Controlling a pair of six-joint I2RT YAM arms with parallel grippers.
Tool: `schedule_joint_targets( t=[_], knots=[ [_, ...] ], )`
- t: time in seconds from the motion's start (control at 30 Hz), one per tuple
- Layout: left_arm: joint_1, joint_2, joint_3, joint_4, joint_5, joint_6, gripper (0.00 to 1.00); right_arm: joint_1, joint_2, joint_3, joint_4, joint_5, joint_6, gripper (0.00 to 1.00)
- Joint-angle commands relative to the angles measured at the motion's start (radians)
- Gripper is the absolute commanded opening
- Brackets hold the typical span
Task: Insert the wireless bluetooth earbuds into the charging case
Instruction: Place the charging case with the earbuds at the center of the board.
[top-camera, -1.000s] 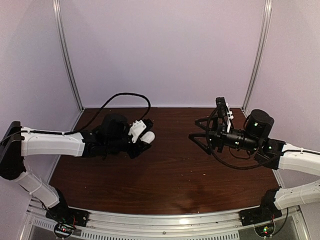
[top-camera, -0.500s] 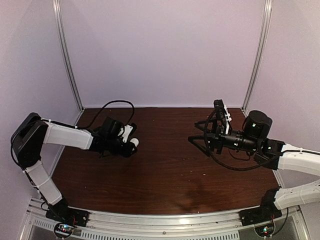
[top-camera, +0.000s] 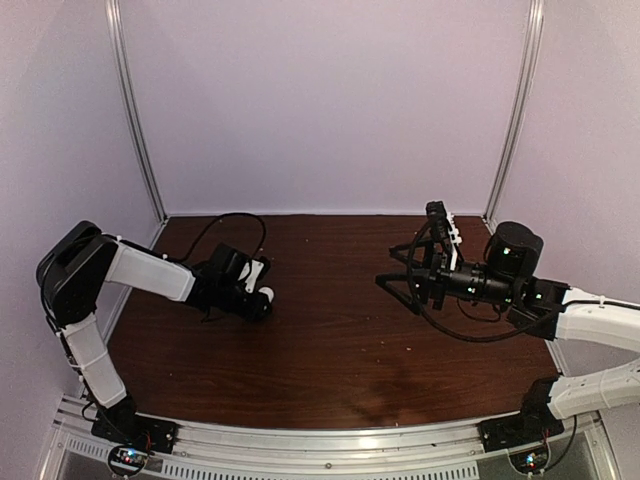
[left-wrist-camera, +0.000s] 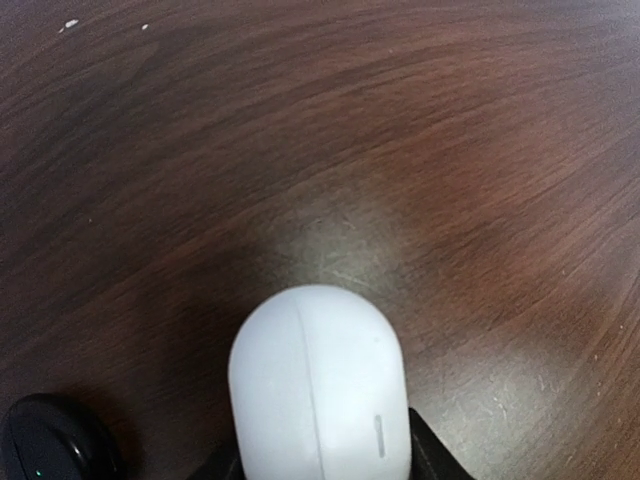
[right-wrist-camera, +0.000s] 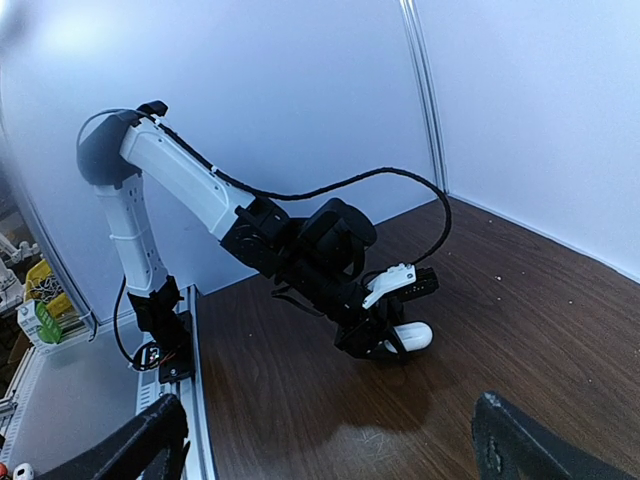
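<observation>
- The left gripper (top-camera: 262, 297) is clenched on the white case (left-wrist-camera: 318, 385). Dark finger parts flank the case's near end in the left wrist view, while the rounded far end sticks out free.
- The case is down low at the table (top-camera: 330, 350), on the left side. It looks to be touching the wood or just above it; I cannot tell which.
- A seam runs lengthwise down the case, and the case looks closed.
- A rounded black thing (left-wrist-camera: 45, 445) with a tiny green light lies just beside the case, at the lower left corner of the left wrist view. It may be another case, but too little of it shows to be sure.
- The right gripper (right-wrist-camera: 330, 425) hangs in the air over the right side of the table, well apart from the case. Its fingers are spread wide with nothing between them.
- No earbuds show in any view, so I cannot say where they lie.
- The step in hand, as I judge it, is seating the case steady on the wood.
- To do that well, I would press it flat without rolling it and grip only the near end so the lid can swing. The opening should face the right arm, and the black thing should not be nudged.
</observation>
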Motion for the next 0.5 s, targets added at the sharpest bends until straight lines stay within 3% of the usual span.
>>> schedule_joint_targets(
  t=[0.0, 0.33, 0.43, 0.47],
  knots=[
    [0.002, 0.019, -0.004, 0.013, -0.021, -0.016, 0.51, -0.004, -0.01, -0.001, -0.005, 0.009, -0.012, 1.0],
    [0.002, -0.034, 0.024, -0.006, 0.003, 0.009, 0.68, -0.003, 0.014, 0.001, 0.015, 0.02, 0.01, 1.0],
    [-0.002, -0.087, 0.043, -0.009, 0.014, 0.038, 0.96, -0.007, 0.024, 0.003, 0.031, 0.031, 0.023, 1.0],
    [-0.003, -0.103, 0.053, -0.016, 0.014, 0.049, 0.97, -0.01, 0.028, 0.003, 0.037, 0.038, 0.03, 1.0]
  ],
)
